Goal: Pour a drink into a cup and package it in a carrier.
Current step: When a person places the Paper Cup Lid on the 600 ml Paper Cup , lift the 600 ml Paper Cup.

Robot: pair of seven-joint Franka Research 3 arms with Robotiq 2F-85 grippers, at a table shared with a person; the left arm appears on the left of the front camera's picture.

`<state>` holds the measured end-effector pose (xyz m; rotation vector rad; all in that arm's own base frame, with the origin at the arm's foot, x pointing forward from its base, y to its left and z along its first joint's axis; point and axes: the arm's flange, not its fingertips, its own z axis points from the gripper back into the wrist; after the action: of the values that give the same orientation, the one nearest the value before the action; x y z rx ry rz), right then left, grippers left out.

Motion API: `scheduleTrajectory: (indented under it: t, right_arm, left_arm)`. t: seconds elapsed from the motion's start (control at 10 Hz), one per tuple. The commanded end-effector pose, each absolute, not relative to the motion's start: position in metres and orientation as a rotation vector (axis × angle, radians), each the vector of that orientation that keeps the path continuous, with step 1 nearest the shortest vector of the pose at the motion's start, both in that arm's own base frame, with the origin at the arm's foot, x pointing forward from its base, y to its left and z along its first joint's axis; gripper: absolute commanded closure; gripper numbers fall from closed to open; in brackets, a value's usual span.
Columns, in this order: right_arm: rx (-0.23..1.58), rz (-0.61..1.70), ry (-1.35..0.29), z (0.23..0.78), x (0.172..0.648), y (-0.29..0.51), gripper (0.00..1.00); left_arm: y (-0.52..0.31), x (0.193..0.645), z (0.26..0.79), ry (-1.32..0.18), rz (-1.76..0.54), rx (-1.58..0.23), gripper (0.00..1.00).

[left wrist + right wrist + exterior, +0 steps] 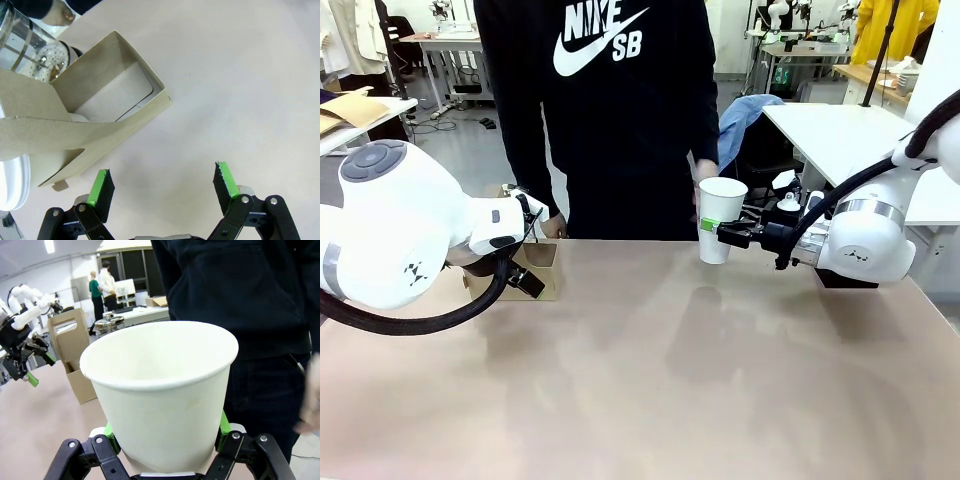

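My right gripper (720,232) is shut on a white paper cup (721,215), holding it upright above the far side of the table, in front of the person. The cup (160,390) looks empty inside, with the green pads (222,427) against its lower wall. At the far left stands the brown cardboard carrier (542,270). My left gripper (162,185) hangs open just beside the carrier (105,95), holding nothing. Behind the carrier stands a clear glass jug (25,47) with metal bands. I cannot make out the drink inside it.
A person in a black hoodie (610,110) stands at the far edge, one hand (310,400) near the cup. A cup with a white round lid stands in the carrier. The tan table (650,380) stretches bare between the arms.
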<state>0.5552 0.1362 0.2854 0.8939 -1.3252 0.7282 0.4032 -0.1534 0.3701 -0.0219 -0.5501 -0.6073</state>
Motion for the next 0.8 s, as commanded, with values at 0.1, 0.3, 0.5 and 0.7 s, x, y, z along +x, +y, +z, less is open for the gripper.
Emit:
scheduleTrajectory:
  t: [0.1,0.3,0.5,0.7]
  right_arm:
    - [0.891,0.725,-1.329,0.2895,0.5550,0.1385,0.19]
    - [0.891,0.725,-1.329,0.2895,0.5550,0.1385,0.19]
    - [0.891,0.725,-1.329,0.2895,0.5550,0.1385,0.19]
    - [0.891,0.725,-1.329,0.2895,0.5550,0.1385,0.19]
  left_arm:
    - [-0.1524,0.4034,0.3704,-0.551,-0.605,-0.024,0.00]
    - [-0.1524,0.4034,0.3704,-0.551,-0.605,-0.024,0.00]
    - [-0.1524,0.4034,0.3704,-0.551,-0.605,-0.024,0.00]
    - [-0.1524,0.4034,0.3704,-0.551,-0.605,-0.024,0.00]
